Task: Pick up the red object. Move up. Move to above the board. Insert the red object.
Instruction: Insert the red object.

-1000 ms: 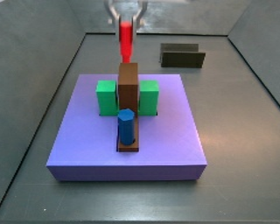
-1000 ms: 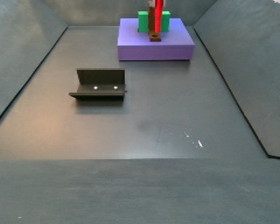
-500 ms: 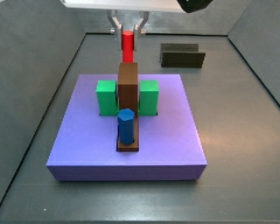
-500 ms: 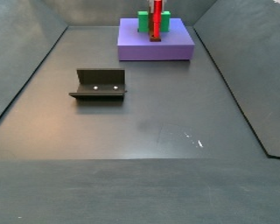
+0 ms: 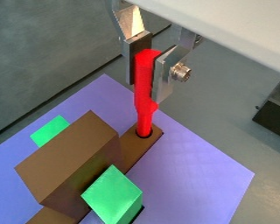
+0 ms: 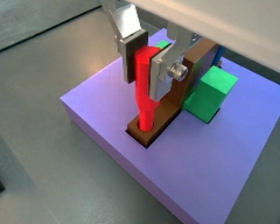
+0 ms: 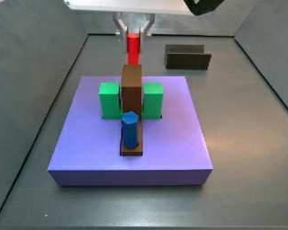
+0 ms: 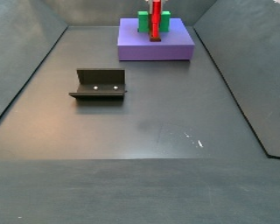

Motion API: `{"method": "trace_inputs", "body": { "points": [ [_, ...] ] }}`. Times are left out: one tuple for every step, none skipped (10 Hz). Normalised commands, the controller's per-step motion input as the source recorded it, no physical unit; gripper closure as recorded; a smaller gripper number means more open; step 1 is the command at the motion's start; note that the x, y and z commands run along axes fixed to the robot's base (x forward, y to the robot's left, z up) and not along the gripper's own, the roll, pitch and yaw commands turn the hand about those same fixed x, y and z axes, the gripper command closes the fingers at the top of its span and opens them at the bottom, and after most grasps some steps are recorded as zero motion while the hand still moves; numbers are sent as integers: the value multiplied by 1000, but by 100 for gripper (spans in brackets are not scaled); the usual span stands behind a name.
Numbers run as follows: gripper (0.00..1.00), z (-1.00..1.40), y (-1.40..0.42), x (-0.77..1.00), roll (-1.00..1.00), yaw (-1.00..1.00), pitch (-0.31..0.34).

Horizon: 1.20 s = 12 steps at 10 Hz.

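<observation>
My gripper (image 5: 149,70) is shut on the red object (image 5: 145,92), a thin upright red stick, also in the other wrist view (image 6: 146,87). Its lower tip sits in a hole at the low end of the brown board (image 5: 73,162), which lies on the purple platform (image 5: 201,166). In a side view the red object (image 7: 133,45) stands behind the board (image 7: 132,90), with the gripper (image 7: 133,27) above it. In a side view the stick (image 8: 156,13) rises at the far end.
Two green blocks (image 7: 109,101) (image 7: 151,101) flank the board. A blue peg (image 7: 130,131) stands in the board's near end. The dark fixture (image 7: 187,57) stands on the grey floor beyond the platform, and shows in a side view (image 8: 99,84).
The gripper has come down with the red object over the last second. The stick's tip now sits in the board's far hole.
</observation>
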Motion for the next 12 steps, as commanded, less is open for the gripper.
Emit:
{"method": "trace_inputs", "body": {
  "points": [
    [100,-191,37,0,-6,0,0],
    [100,-183,163,0,0,0,0],
    [100,-131,137,0,0,0,13],
    [100,-129,-117,71,71,134,34],
    [100,-160,-143,143,84,129,37],
    [100,-220,-60,109,91,120,27],
    [100,-277,-49,86,93,117,13],
    [100,-306,-14,63,83,117,0],
    [100,-346,0,51,73,100,0],
    [100,-389,0,0,47,94,0],
    [100,-434,0,0,30,91,0],
    [100,-446,0,0,11,97,-13]
  ]
}}
